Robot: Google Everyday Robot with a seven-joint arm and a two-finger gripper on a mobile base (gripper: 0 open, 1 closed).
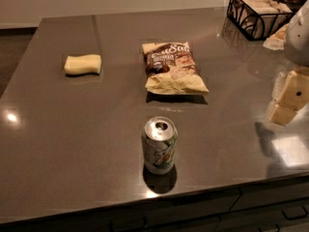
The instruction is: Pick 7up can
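Camera view: 7up can [160, 145] stands upright near the front edge of the counter [72, 129], just ahead of the flat-lying chip bag [174, 67]. Black wire basket [240, 14], far right corner, holds pale packets. Gripper [288, 100] hangs at right edge, well apart from can; its opening cannot be told.

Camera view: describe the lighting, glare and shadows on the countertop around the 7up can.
Camera view: dim, warm light. The 7up can throws a dark shadow toward the near edge of the glossy countertop, which shows a glare spot at far left and a pale reflected patch at right. The gripper, at the right edge, casts a shadow beside that patch.
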